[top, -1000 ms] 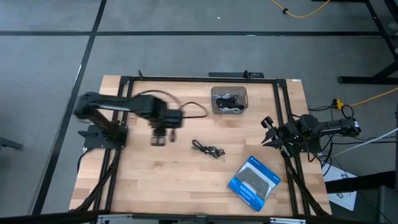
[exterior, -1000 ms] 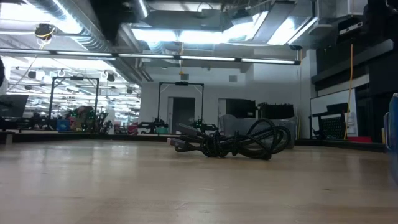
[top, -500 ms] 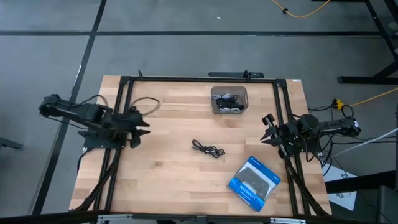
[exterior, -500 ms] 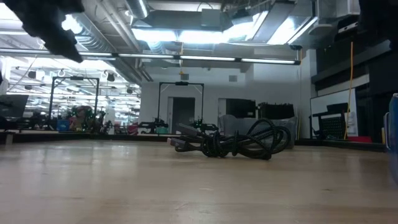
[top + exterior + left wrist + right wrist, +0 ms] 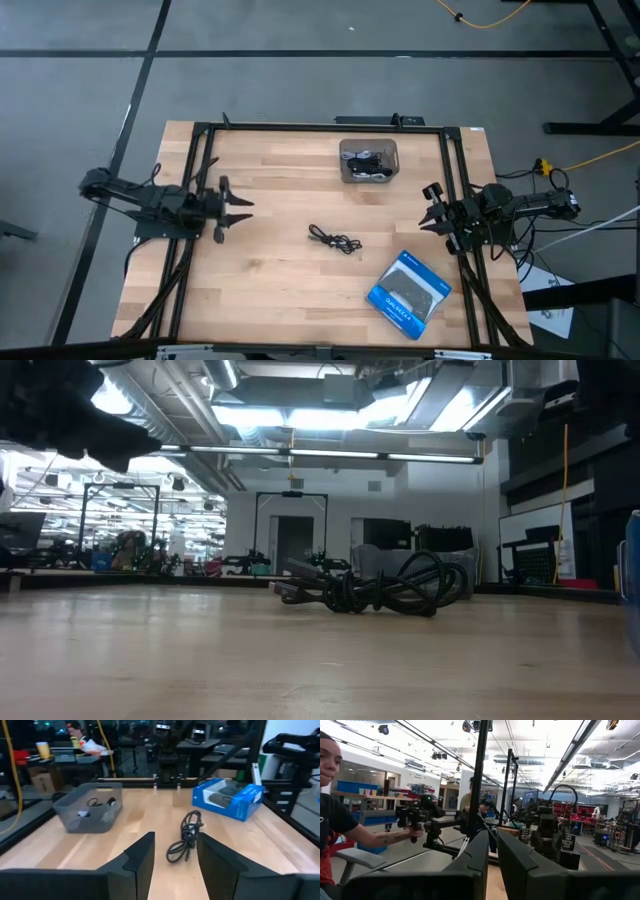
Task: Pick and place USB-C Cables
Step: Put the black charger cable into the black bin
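Left hand (image 5: 243, 209) spread, empty; grey bin (image 5: 368, 161) holds coiled cables (image 5: 95, 802); one black cable (image 5: 334, 239) on table.

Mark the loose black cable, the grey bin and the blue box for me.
loose black cable (image 5: 334, 238), high view, middle of its coil.
grey bin (image 5: 67, 819), left wrist view, bare front wall.
blue box (image 5: 409, 290), high view, middle of its top face.
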`<state>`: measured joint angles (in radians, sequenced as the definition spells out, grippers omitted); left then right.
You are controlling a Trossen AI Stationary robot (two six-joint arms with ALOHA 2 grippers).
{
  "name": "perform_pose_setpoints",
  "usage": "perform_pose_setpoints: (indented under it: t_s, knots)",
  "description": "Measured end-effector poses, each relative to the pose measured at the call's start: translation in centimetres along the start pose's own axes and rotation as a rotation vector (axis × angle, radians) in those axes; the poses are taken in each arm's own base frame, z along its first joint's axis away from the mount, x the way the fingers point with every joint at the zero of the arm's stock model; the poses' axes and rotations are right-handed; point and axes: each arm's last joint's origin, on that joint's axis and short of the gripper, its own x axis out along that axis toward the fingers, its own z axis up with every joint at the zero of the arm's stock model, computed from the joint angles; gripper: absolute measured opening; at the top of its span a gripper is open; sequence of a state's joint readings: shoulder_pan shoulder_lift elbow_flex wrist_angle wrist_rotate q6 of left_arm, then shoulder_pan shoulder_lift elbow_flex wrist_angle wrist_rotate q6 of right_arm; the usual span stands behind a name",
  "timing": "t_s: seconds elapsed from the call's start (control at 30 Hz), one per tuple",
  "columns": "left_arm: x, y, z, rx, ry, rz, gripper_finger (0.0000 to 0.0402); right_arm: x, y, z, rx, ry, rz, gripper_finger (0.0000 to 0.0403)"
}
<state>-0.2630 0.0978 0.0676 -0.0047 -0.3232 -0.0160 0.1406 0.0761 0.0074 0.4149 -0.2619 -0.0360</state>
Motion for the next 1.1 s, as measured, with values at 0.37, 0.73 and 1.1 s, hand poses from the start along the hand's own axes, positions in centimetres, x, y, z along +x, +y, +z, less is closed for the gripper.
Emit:
perform_pose_setpoints:
  t_s: [0.37, 0.73, 1.1]
  knots:
    - [-0.1, -0.3, -0.9, 0.174, -0.062, -0.096, 0.0138, 0.0, 0.0, 0.0, -0.003, 0.0, 0.0, 0.0045]
    - [0.1, -0.5, -1.4, 0.189, -0.016, -0.156, 0.0138, 0.0, 0.0, 0.0, 0.004, 0.0, 0.0, 0.0045]
    - [0.1, -0.5, -1.4, 0.177, -0.014, -0.157, 0.0138, 0.0, 0.0, -0.1, -0.017, 0.006, 0.001, 0.0045]
